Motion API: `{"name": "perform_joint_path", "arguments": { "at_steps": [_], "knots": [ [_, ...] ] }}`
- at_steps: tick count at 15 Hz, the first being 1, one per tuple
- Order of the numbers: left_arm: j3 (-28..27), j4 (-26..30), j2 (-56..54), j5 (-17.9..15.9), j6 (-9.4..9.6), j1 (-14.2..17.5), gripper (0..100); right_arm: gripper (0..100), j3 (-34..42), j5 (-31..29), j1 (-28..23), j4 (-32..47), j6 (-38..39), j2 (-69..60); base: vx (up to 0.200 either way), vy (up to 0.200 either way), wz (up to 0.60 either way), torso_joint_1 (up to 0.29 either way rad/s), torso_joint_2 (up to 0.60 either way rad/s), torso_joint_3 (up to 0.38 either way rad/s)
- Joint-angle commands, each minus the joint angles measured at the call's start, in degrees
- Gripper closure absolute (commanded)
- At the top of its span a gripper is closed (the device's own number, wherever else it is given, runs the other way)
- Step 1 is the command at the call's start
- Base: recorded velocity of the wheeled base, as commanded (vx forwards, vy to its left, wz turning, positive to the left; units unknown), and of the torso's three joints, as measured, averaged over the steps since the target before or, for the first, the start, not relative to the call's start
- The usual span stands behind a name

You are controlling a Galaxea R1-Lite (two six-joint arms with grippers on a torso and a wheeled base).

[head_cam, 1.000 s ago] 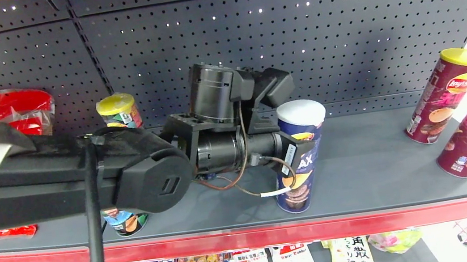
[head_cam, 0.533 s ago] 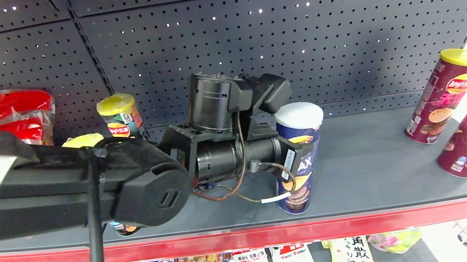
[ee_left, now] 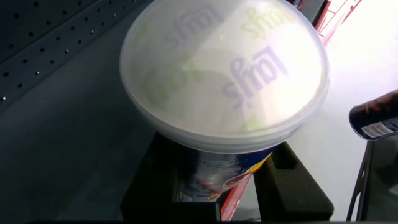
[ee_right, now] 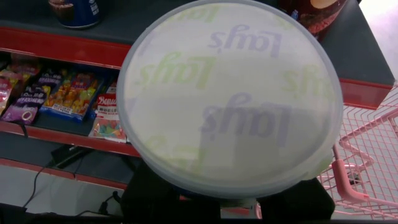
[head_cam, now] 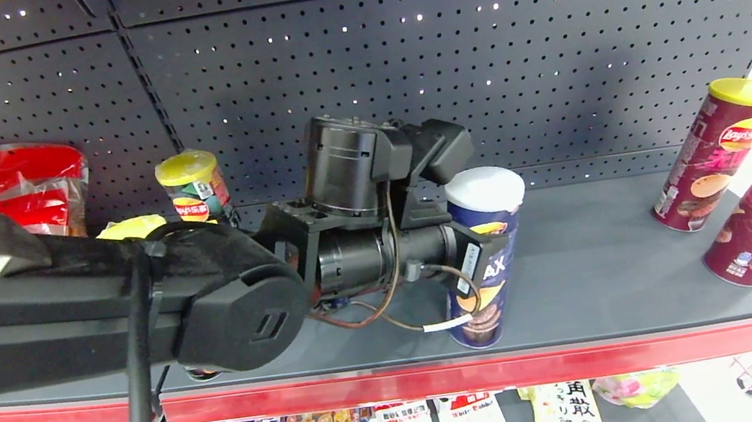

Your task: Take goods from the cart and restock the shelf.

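Blue can [head_cam: 501, 274]: upright on shelf [head_cam: 609, 267], near its front edge. Clamped mid-body by left gripper [head_cam: 487, 238], fingers closed on both sides, likely to keep it plumb until seated. Maroon cans [head_cam: 717, 151] well right of blue can. Second can [ee_right: 230, 99] gripped in right gripper [ee_right: 224, 202], well clear of blue can, apparently queued for restocking.

The left end effector [head_cam: 491, 228] is gripping one blue can [head_cam: 496, 271], the right end effector [ee_right: 227, 204] one white-lidded can [ee_right: 230, 99]; two maroon cans [head_cam: 716, 155] are standing right of the former.
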Motion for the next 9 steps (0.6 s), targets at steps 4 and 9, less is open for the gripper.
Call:
{"name": "perform_joint_path", "arguments": {
  "at_steps": [4, 9],
  "knots": [
    [0.75, -0.15, -0.14, 1.72, 0.18, -0.38, 100, 100, -0.28, 0.02, 0.00, -0.01, -0.02, 0.09, 0.000, 0.000, 0.00, 0.000, 0.00, 0.000],
    [1.19, -0.32, -0.14, 1.99, 0.53, -0.74, 0, 100, -0.45, 0.02, 0.00, -0.01, -0.02, 0.09, 0.000, 0.000, 0.00, 0.000, 0.00, 0.000]
  ]
}}
